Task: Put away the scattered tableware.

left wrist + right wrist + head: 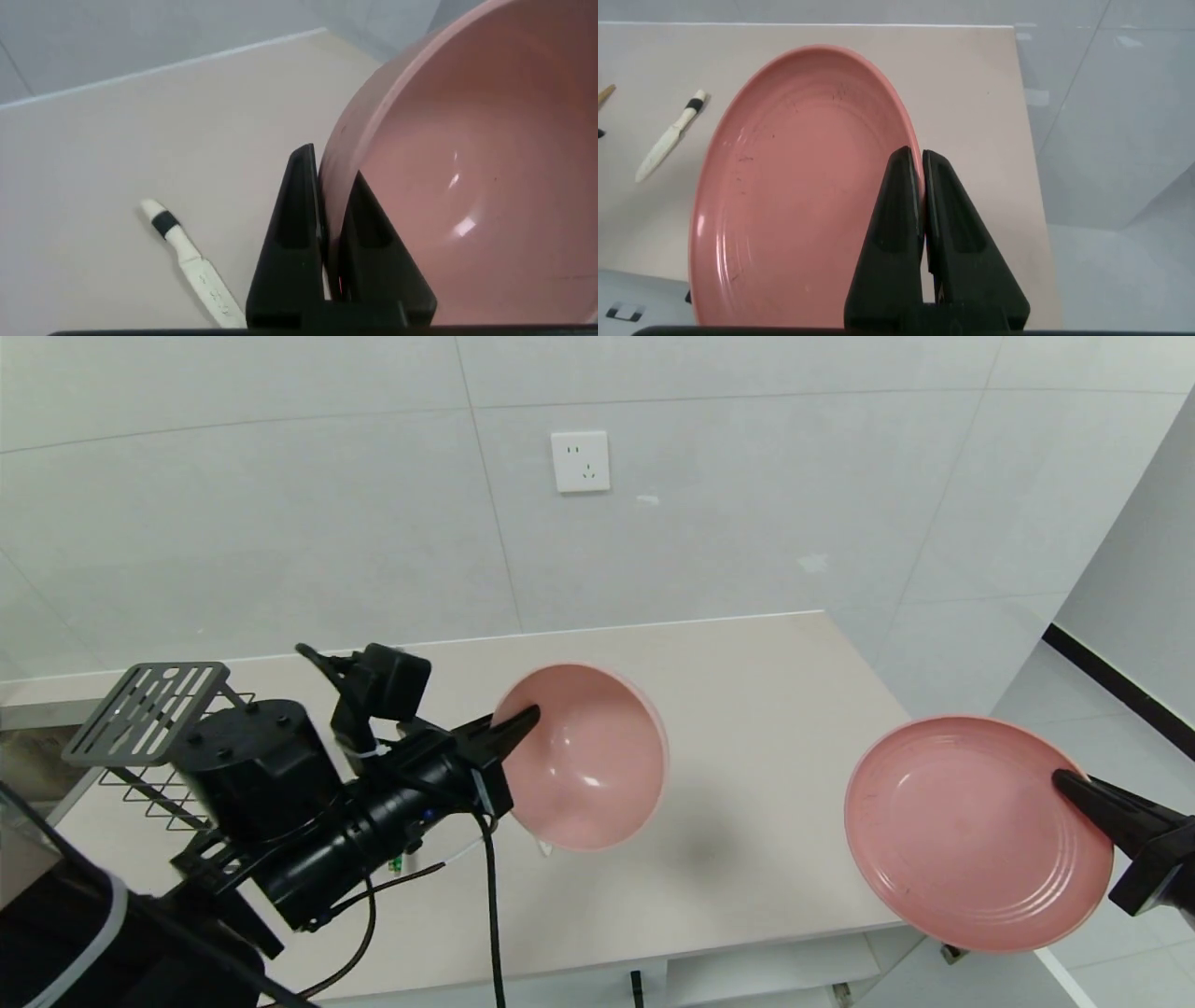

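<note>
My left gripper is shut on the rim of a pink bowl, held tilted in the air above the beige table. The left wrist view has the bowl clamped between the black fingers. Off the table's right end, my right gripper is shut on the rim of a pink plate, also lifted and tilted; up close the plate sits pinched at its edge. A white knife with a black band lies on the table under the bowl, and the knife lies beyond the plate.
A black wire dish rack stands at the table's left end beside my left arm. A tiled wall with a socket rises behind. The table's right edge drops to the floor under the plate.
</note>
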You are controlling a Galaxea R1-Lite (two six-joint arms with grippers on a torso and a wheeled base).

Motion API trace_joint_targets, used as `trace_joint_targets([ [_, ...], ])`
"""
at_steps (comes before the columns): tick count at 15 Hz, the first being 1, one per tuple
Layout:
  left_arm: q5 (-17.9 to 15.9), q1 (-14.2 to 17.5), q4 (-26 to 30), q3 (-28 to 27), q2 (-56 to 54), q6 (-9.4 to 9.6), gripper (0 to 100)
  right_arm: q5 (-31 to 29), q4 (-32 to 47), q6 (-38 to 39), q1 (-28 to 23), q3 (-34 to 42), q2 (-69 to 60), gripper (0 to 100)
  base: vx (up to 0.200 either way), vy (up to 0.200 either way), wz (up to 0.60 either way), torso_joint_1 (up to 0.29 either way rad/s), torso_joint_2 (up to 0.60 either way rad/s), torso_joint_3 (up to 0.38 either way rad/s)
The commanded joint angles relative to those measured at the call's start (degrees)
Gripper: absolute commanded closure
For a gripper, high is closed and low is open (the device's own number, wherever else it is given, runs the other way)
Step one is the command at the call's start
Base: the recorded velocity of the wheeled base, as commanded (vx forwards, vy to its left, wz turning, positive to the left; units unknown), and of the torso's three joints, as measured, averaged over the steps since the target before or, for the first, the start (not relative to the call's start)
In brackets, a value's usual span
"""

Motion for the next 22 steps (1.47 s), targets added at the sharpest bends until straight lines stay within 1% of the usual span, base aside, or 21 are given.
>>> trace_joint_targets([
  [1, -2.5, 2.7, -7.4, 6.9, 1.3, -0.65, 100, 0.0, 1.3, 1.5, -0.3, 0.0, -1.4, 100, 0.000, 0.000, 0.00, 0.000, 0.00, 0.000],
  [2, -3.0, 3.3, -8.6, 7.8, 1.7, -0.65, 100, 0.0, 1.6, 1.8, -0.3, 0.0, -1.7, 100, 0.000, 0.000, 0.00, 0.000, 0.00, 0.000],
  [3, -3.3, 4.1, -8.6, 9.6, 1.8, 0.14, 100, -0.2, 2.4, 2.3, -1.0, 0.0, -3.0, 100, 0.000, 0.000, 0.00, 0.000, 0.00, 0.000],
  [5, -2.0, 4.5, -8.6, 11.9, -0.1, 2.78, 100, -0.4, 2.9, 3.2, -1.9, 0.0, -5.1, 100, 0.000, 0.000, 0.00, 0.000, 0.00, 0.000],
  [6, -1.9, 4.7, -8.6, 12.8, -0.8, 2.78, 100, -0.3, 5.3, 4.1, -1.9, 0.0, -7.5, 100, 0.000, 0.000, 0.00, 0.000, 0.00, 0.000],
  [8, -1.0, 4.7, -8.6, 15.4, -4.1, 2.69, 100, -0.3, 15.9, 4.1, -1.9, 0.0, -15.3, 100, 0.000, 0.000, 0.00, 0.000, 0.00, 0.000],
  [9, 2.3, 4.6, -8.6, 17.4, -6.6, 2.69, 100, -0.3, 23.0, 4.2, -2.0, 0.0, -21.2, 100, 0.000, 0.000, 0.00, 0.000, 0.00, 0.000],
  [10, 5.0, 4.6, -8.6, 19.2, -8.5, 2.43, 100, -0.3, 29.3, 4.2, -2.1, 0.0, -26.6, 100, 0.000, 0.000, 0.00, 0.000, 0.00, 0.000],
  [11, 5.2, 4.6, -8.6, 20.6, -9.3, 2.25, 100, -0.3, 32.5, 4.2, -2.2, 0.0, -29.3, 100, 0.000, 0.000, 0.00, 0.000, 0.00, 0.000],
  [12, 5.8, 4.1, -8.6, 24.0, -9.6, 2.78, 100, -0.3, 39.2, 4.0, -2.7, 0.0, -34.9, 100, 0.000, 0.000, 0.00, 0.000, 0.00, 0.000],
  [13, 5.8, 3.7, -8.6, 24.9, -9.1, 2.78, 100, -0.3, 40.3, 4.0, -3.0, 0.0, -36.6, 100, 0.000, 0.000, 0.00, 0.000, 0.00, 0.000],
  [15, 5.9, 2.8, -8.6, 24.9, -9.4, 2.43, 100, -0.3, 39.5, 3.9, -3.2, -0.4, -36.9, 100, 0.000, 0.000, 0.00, 0.000, 0.00, 0.000],
  [17, 6.2, 1.5, -8.6, 24.9, -9.1, 1.99, 100, -0.3, 38.7, 4.3, -3.1, -3.1, -35.9, 100, 0.000, 0.000, 0.00, 0.000, 0.00, 0.000],
  [18, 7.0, 1.3, -8.6, 24.9, -9.5, 2.25, 100, -0.2, 38.7, 4.3, -2.7, -5.2, -33.7, 100, 0.000, 0.000, 0.00, 0.000, 0.00, 0.000],
  [19, 7.1, 1.3, -8.6, 24.9, -9.5, 2.43, 100, -0.1, 37.8, 4.3, -2.3, -6.6, -31.7, 100, 0.000, 0.000, 0.00, 0.000, 0.00, 0.000],
  [21, 7.1, 1.2, -8.6, 24.9, -9.4, 2.60, 100, -0.1, 29.1, 4.0, 3.9, -7.0, -25.7, 100, 0.000, 0.000, 0.00, 0.000, 0.00, 0.000],
  [22, 7.0, 1.2, -8.6, 24.5, -10.3, 2.60, 100, 0.0, 24.5, 3.8, 5.2, -6.9, -22.2, 100, 0.000, 0.000, 0.00, 0.000, 0.00, 0.000],
])
